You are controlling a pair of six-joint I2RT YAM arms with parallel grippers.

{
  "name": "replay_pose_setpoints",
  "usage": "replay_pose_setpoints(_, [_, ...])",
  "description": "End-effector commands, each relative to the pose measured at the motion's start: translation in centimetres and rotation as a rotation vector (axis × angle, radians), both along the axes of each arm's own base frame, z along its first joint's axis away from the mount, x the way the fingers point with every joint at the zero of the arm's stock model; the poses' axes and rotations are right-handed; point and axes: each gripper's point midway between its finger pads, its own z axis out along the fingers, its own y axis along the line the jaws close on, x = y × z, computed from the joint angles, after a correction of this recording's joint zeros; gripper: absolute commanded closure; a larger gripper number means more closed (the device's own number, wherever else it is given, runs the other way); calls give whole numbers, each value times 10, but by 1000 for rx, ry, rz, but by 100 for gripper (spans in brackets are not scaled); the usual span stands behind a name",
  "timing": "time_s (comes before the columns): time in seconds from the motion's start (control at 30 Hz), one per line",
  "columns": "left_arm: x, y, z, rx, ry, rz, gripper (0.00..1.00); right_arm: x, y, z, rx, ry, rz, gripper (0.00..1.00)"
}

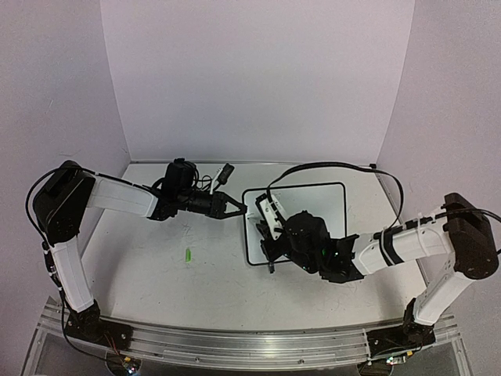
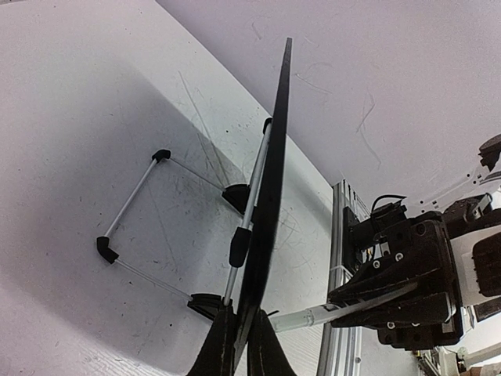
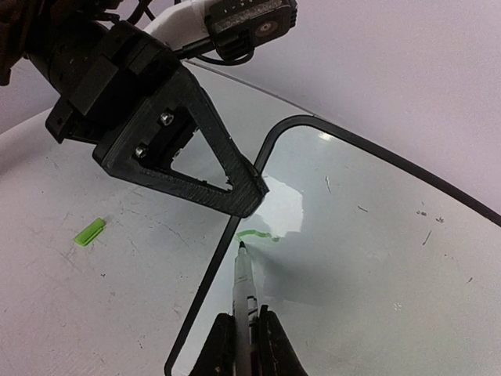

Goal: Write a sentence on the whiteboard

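Writing just begun. R pincer (image 3: pixel 244 345) clamps marker (image 3: pixel 244 286), tip on whiteboard (image 3: pixel 376 235) just ahead of its fingers; 1st green stroke of sentence (image 3: pixel 258 235) beyond tip. L pincer (image 2: pixel 243 345) nips whiteboard edge. Next, prob.: steady strokes away from L pincer.

Camera notes:
- Top external: we are looking from high behind arm bases (image 1: pixel 82 321), facing far wall (image 1: pixel 258 78), tilting down over whole table (image 1: pixel 156 266). Widest and farthest view.
- Left wrist: we are riding close behind left gripper (image 2: pixel 243 325), sighting along fingers clamping whiteboard (image 2: pixel 270 196). Board is showing edge-on, frame rolled.
- Right wrist: we are sitting close above right gripper (image 3: pixel 246 323), pointing down along pinched marker (image 3: pixel 245 286) onto board's corner.
- Overlap: all three views are sharing board's left edge. Right wrist is also catching left gripper; left wrist is catching right arm (image 2: pixel 407 274).
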Motion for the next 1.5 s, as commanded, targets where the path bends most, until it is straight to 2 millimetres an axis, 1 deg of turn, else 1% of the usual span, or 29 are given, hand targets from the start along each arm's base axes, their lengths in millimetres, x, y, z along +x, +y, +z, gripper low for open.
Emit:
replay_pose_setpoints(0.0, [-2, 1, 16, -35, -11, -14, 100, 5, -15, 5, 23, 3, -77, 100])
replay_pose_setpoints(0.47, [-2, 2, 15, -35, -12, -14, 100, 3, -26, -4, 3, 19, -105, 100])
replay_pose_setpoints(0.9, [-2, 2, 16, -35, -16, -14, 100, -2, -27, -14, -8, 51, -83, 100])
replay_pose_setpoints(1.2, [-2, 2, 16, -35, -16, -13, 100, -7, -20, -18, -7, 66, -52, 100])
replay_pose_setpoints(1.47, [-2, 2, 17, -36, -16, -14, 100, -7, -13, -20, -11, 70, -42, 100])
